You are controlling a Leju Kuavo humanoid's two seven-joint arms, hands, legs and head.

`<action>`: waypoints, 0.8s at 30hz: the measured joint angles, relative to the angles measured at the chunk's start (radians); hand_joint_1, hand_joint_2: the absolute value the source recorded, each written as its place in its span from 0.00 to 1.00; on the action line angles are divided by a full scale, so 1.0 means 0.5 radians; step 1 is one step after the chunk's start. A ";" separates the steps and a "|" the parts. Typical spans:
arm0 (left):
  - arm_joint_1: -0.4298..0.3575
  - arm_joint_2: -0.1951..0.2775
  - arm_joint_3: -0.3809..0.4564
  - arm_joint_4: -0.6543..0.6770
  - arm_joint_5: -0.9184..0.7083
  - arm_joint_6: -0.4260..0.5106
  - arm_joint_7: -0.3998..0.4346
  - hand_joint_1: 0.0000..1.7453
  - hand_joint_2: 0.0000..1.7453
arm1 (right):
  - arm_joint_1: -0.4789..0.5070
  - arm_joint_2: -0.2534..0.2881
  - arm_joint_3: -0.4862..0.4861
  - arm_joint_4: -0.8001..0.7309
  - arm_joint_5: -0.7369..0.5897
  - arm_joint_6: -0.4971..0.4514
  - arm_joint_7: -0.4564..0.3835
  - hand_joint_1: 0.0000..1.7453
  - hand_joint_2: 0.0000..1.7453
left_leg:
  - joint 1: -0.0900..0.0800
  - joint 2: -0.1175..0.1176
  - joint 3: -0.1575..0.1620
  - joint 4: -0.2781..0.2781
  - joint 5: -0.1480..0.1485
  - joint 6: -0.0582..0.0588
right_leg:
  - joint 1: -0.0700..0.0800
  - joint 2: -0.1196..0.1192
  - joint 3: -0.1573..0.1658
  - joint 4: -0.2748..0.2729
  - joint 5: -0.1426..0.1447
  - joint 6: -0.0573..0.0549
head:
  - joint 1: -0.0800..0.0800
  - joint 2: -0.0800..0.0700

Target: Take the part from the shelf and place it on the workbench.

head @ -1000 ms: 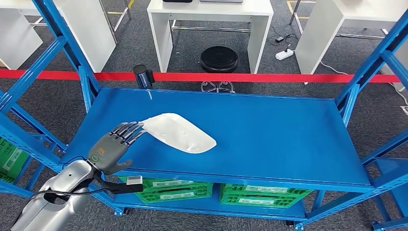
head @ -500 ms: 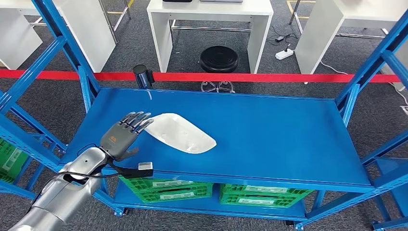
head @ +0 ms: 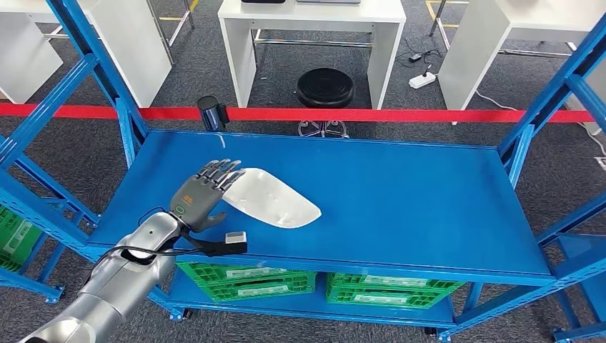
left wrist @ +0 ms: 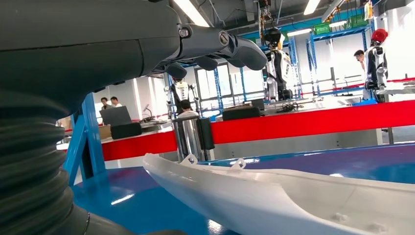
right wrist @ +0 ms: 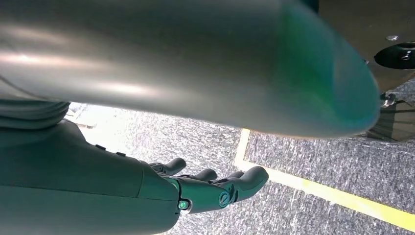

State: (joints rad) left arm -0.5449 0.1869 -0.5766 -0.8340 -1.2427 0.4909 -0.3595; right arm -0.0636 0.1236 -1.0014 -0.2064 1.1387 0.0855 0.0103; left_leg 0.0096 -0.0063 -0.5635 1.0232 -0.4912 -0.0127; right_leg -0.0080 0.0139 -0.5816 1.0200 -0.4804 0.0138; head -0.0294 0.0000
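Note:
A white curved plastic part (head: 275, 199) lies flat on the blue shelf top (head: 400, 200), left of centre. My left hand (head: 202, 194) hovers at the part's left end, fingers (head: 223, 168) spread above its edge, holding nothing. In the left wrist view the part (left wrist: 274, 196) stretches close below the dark fingers (left wrist: 230, 46), with a gap between them. My right hand (right wrist: 205, 188) hangs over grey carpet, fingers loosely extended and empty.
Blue uprights (head: 114, 86) and braces frame the shelf on both sides. A red barrier tape (head: 357, 114) with a black post (head: 211, 112) runs behind it. Green crates (head: 250, 281) sit on the lower level. White tables (head: 314, 28) and a black stool (head: 326, 89) stand beyond.
My left hand has moved forward and to the right, from short of the part to over its left end. The part has not moved.

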 joint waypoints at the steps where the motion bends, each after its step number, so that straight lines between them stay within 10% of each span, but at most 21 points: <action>1: -0.005 -0.010 -0.003 0.014 0.009 0.009 -0.007 0.00 1.00 | 0.000 0.000 0.000 0.000 0.000 0.000 0.000 0.00 0.00 | 0.000 0.000 0.000 0.000 0.000 0.000 | 0.000 0.000 0.000 0.000 0.000 0.000 | 0.000 0.000; 24: -0.086 -0.283 -0.001 0.419 0.476 0.192 -0.249 0.00 1.00 | 0.001 0.000 -0.033 0.000 0.020 0.000 0.000 0.00 0.00 | 0.000 0.000 0.000 -0.001 0.000 0.000 | 0.000 0.000 0.001 0.000 0.000 0.000 | 0.000 0.000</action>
State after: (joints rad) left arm -0.5877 0.0452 -0.5770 -0.6247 -1.0050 0.5869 -0.4843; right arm -0.0631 0.1236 -1.0178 -0.2064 1.1489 0.0855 0.0103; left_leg 0.0096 -0.0064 -0.5634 1.0228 -0.4912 -0.0127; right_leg -0.0078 0.0137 -0.5813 1.0201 -0.4804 0.0138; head -0.0294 0.0000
